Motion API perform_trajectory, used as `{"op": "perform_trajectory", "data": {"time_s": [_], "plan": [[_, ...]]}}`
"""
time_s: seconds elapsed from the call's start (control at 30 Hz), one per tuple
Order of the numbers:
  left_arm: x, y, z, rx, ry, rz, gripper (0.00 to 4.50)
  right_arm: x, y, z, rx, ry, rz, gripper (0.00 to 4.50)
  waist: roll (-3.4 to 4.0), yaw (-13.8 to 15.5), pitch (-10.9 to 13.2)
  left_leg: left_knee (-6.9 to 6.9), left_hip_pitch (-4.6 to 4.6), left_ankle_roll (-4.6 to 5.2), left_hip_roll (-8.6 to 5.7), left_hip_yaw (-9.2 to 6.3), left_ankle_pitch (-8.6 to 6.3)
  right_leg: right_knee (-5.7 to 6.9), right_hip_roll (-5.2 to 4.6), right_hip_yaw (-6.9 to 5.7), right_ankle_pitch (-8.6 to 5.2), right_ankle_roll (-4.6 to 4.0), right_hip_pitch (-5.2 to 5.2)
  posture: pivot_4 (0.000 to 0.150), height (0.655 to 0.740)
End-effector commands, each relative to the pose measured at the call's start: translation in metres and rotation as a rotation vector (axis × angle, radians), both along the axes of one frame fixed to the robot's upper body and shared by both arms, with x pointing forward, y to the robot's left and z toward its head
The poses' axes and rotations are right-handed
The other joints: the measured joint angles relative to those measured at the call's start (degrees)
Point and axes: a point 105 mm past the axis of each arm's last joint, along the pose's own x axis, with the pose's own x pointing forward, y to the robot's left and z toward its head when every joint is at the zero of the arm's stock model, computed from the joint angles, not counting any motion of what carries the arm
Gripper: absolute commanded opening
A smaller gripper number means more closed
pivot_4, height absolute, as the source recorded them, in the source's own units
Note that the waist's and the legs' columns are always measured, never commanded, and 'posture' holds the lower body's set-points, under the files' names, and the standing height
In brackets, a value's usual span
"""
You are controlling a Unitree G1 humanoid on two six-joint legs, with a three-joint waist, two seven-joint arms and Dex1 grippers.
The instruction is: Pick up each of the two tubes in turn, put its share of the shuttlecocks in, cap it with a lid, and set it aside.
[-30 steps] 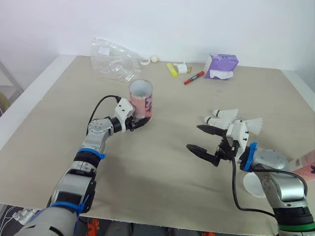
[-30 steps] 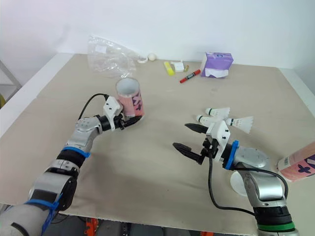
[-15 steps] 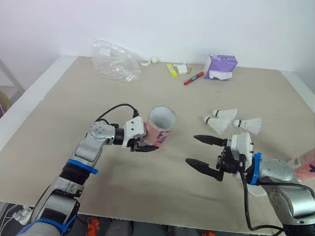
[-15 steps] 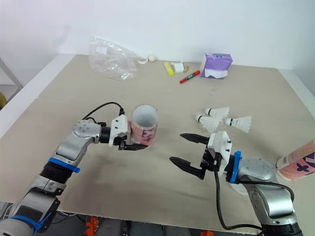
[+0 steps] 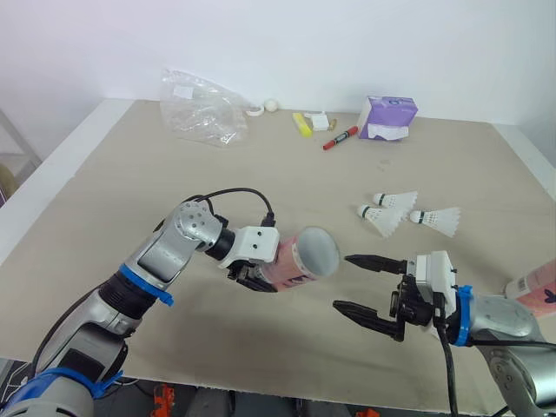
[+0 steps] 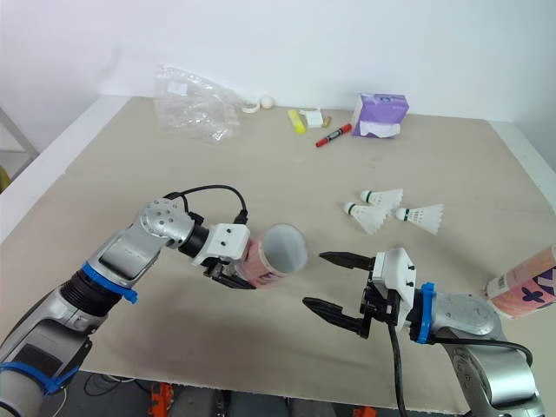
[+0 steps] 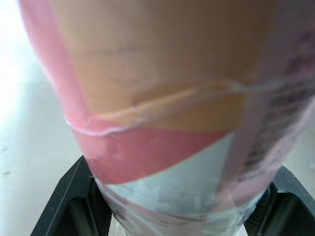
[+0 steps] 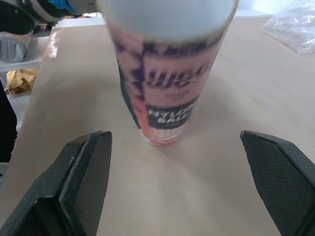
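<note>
Left eye view, left jaws gripping tube (image 5: 300, 258), right jaws spread near table (image 5: 261, 352) edge

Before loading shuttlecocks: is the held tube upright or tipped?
Tipped: the tube, held by the left gripper, leans far over, its open mouth toward the right gripper.

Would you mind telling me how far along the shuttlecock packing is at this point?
Nothing looks finished yet. In hand: the left claw grips the first pink tube, tipped with its open mouth towards the open, empty right claw. Left: three shuttlecocks lie loose on the table, the second tube lies at its right edge, and filling, capping and setting aside remain for both.
</note>
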Motion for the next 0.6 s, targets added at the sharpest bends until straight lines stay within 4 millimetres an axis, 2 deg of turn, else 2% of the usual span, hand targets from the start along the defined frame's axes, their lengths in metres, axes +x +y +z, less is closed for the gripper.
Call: {"op": "perform_trajectory", "data": {"time_s": [0.03, 0.37, 0.6], "plan": [[-0.005, -0.002, 0.006, 0.048, -0.023, -0.038, 2.90, -0.003, 0.002, 0.011, 0.005, -0.046, 0.012, 4.50, 0.00, 0.0, 0.0, 0.00, 0.00, 0.00, 0.00, 0.00, 0.00, 0.00, 0.00, 0.00, 0.00, 0.00, 0.00, 0.150, 0.7400], [-0.006, -0.001, -0.004, 0.143, -0.009, -0.031, 2.90, -0.001, 0.005, 0.013, 0.020, -0.042, -0.004, 4.50, 0.00, 0.0, 0.0, 0.00, 0.02, 0.00, 0.01, 0.00, 0.00, 0.00, 0.01, 0.00, 0.00, 0.00, 0.01, 0.150, 0.7400], [0.008, 0.006, -0.006, 0.193, -0.034, 0.004, 2.90, -0.005, 0.000, 0.029, 0.109, -0.017, -0.027, 4.50, 0.01, -0.1, 0.0, 0.00, 0.05, 0.01, 0.01, 0.00, 0.00, 0.01, 0.01, 0.00, 0.03, -0.01, 0.03, 0.150, 0.7400]]}}
